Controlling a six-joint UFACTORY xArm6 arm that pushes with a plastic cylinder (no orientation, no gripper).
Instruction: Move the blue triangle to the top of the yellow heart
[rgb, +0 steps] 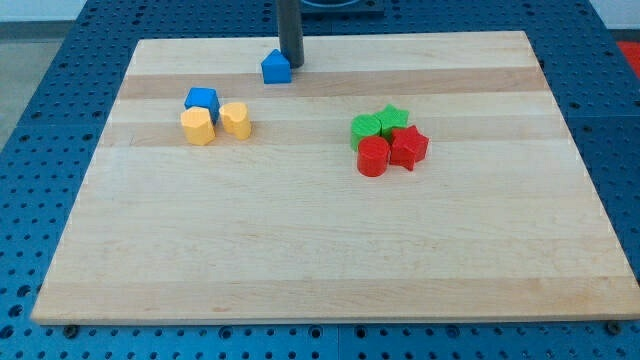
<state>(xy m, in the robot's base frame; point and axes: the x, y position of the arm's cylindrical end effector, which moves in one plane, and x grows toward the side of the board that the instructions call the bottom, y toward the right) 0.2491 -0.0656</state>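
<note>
The blue triangle (275, 67) lies near the view's top edge of the wooden board (330, 250). My tip (291, 64) stands right beside it, on its right side, touching or almost touching it. The yellow heart (236, 119) lies lower and to the left. It sits in a small cluster with a blue cube (202, 101) at its upper left and a yellow hexagon (198, 126) at its left. The triangle is well apart from the heart, up and to the right of it.
A second cluster lies right of the board's middle: a green round block (366, 127), a green star (391, 118), a red cylinder (373, 157) and a red star (408, 147). A blue perforated table surrounds the board.
</note>
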